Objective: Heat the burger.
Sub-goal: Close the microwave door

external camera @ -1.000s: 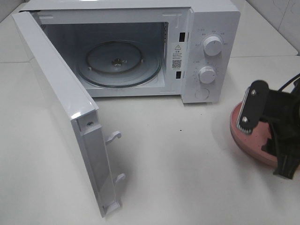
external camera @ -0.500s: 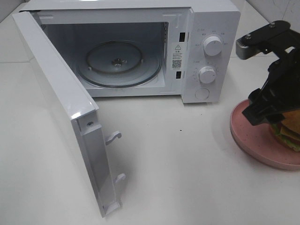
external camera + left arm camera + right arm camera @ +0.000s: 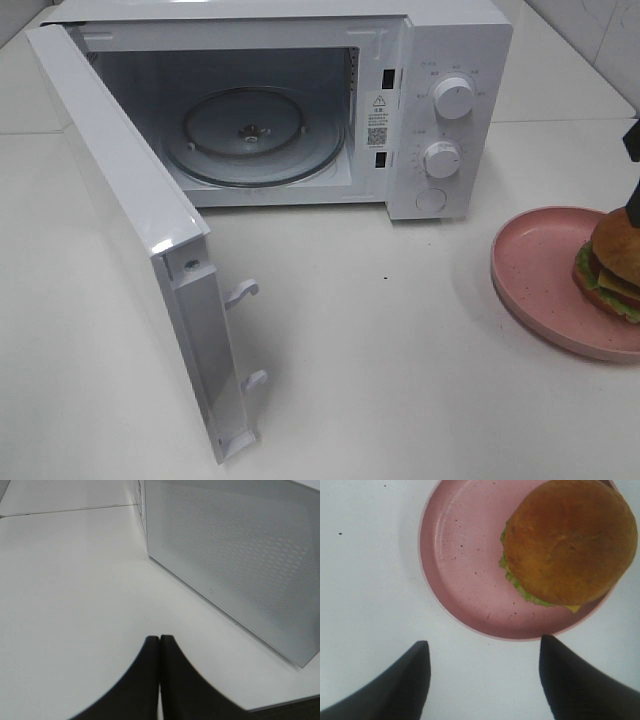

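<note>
The burger (image 3: 611, 266) sits on a pink plate (image 3: 535, 262) at the right edge of the white desk (image 3: 400, 340). On the plate it lies toward the side that is far from the microwave (image 3: 440, 90), and the rest of the plate is bare. Its brown bun is on top, with green lettuce and a bit of yellow cheese showing under it.

The microwave stands at the back of the desk, to the left of the plate. Its door (image 3: 130, 220) is swung open toward the front left, and the glass turntable (image 3: 262, 135) inside has nothing on it.

The right end effector (image 3: 482, 672) hangs above the plate with its two dark fingers (image 3: 407, 680) wide apart and holds nothing. The left end effector (image 3: 159, 645) has its fingers pressed together, empty, over the desk beside the meshed door panel.
</note>
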Controlling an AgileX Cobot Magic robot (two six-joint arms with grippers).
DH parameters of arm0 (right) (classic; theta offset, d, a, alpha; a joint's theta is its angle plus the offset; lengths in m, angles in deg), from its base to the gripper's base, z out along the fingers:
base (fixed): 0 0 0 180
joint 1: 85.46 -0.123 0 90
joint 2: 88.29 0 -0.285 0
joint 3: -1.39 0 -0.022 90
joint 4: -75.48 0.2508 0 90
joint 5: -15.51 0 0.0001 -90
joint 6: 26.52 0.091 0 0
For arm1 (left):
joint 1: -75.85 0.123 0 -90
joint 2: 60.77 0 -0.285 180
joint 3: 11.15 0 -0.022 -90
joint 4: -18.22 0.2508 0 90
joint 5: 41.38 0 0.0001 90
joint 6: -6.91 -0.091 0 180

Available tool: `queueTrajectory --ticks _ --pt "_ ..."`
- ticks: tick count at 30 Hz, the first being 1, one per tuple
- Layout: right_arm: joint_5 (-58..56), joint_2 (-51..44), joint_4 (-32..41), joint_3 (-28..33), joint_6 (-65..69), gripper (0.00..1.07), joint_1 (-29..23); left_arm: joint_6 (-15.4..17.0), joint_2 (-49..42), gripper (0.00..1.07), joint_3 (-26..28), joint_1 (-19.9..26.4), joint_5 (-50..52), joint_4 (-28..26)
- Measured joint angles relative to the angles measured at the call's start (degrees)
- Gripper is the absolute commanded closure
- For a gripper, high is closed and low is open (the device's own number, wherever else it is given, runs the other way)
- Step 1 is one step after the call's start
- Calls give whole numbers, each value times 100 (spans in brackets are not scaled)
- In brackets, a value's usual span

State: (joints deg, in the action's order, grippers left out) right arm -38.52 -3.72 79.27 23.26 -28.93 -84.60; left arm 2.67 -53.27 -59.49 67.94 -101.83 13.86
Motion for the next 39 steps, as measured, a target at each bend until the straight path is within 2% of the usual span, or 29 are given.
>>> queueTrajectory --ticks 13,18,19,23,25,28,30,33,35,39 --pt "-527 -1261 -378 11 166 48 29 0 0 106 0 0 0 0" --pt "-561 -2103 -378 395 183 48 29 0 0 106 0 0 0 0" --pt "-579 -2475 -378 642 189 48 29 0 0 106 0 0 0 0" --pt "-619 -3019 -378 991 201 48 29 0 0 106 0 0 0 0" --pt "-905 -3753 -378 1484 206 48 29 0 0 106 0 0 0 0" --pt "-945 -3902 -378 1570 206 48 29 0 0 106 0 0 0 0" --pt "-1066 -4584 -418 1965 206 48 29 0 0 106 0 0 0 0" --pt "-1066 -4761 -424 2068 206 48 29 0 0 106 0 0 0 0" --pt "-1031 -5414 -441 2401 183 48 29 0 0 106 0 0 0 0" --pt "-888 -5861 -441 2418 183 48 29 0 0 106 0 0 0 0"
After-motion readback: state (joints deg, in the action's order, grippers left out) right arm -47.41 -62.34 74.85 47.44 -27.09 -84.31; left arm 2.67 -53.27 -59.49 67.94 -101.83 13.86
